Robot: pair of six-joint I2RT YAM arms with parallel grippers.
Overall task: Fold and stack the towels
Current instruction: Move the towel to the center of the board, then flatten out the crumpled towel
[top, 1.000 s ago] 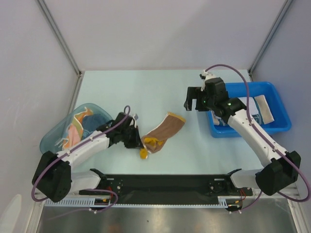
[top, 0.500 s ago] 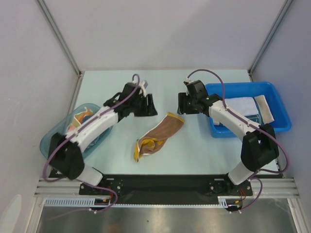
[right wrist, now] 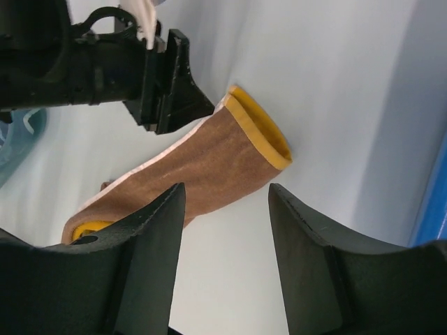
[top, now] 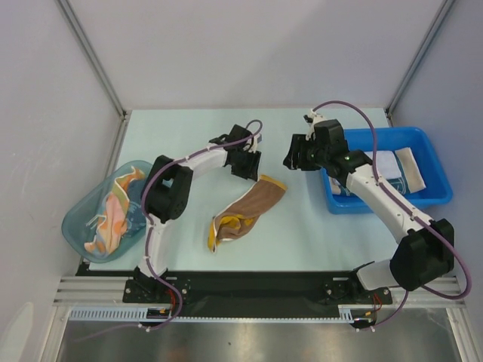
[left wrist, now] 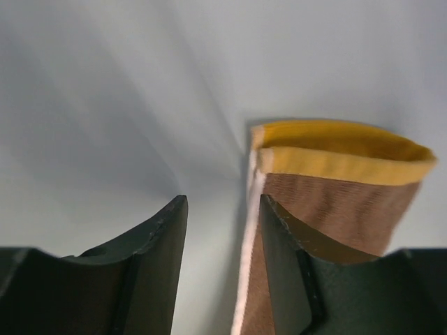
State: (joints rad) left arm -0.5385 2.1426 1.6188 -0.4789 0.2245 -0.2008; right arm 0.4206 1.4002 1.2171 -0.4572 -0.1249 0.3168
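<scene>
A brown towel [top: 249, 207] with yellow hems lies in a loose, half-rolled strip on the pale table, its bunched end [top: 221, 230] nearest me. My left gripper [top: 247, 167] stands open low over the towel's far end; in the left wrist view, the towel's white side edge [left wrist: 244, 279] runs between the jaws, and the yellow hem [left wrist: 335, 150] lies just ahead. The right gripper [top: 296, 160] hovers open, holding nothing, to the right of that far end; its wrist view looks down on the brown towel [right wrist: 223, 160] and the left gripper [right wrist: 174, 98].
A blue bin [top: 392, 204] at the right holds folded pale towels [top: 385, 166]. A translucent teal tub [top: 75, 222] at the left holds crumpled orange towels [top: 113, 215]. Grey walls and metal posts close in the table.
The left gripper has let go of the towel's near bunched end and swung up to its far end, open. The right gripper has narrowed and shifted slightly near the far end.
</scene>
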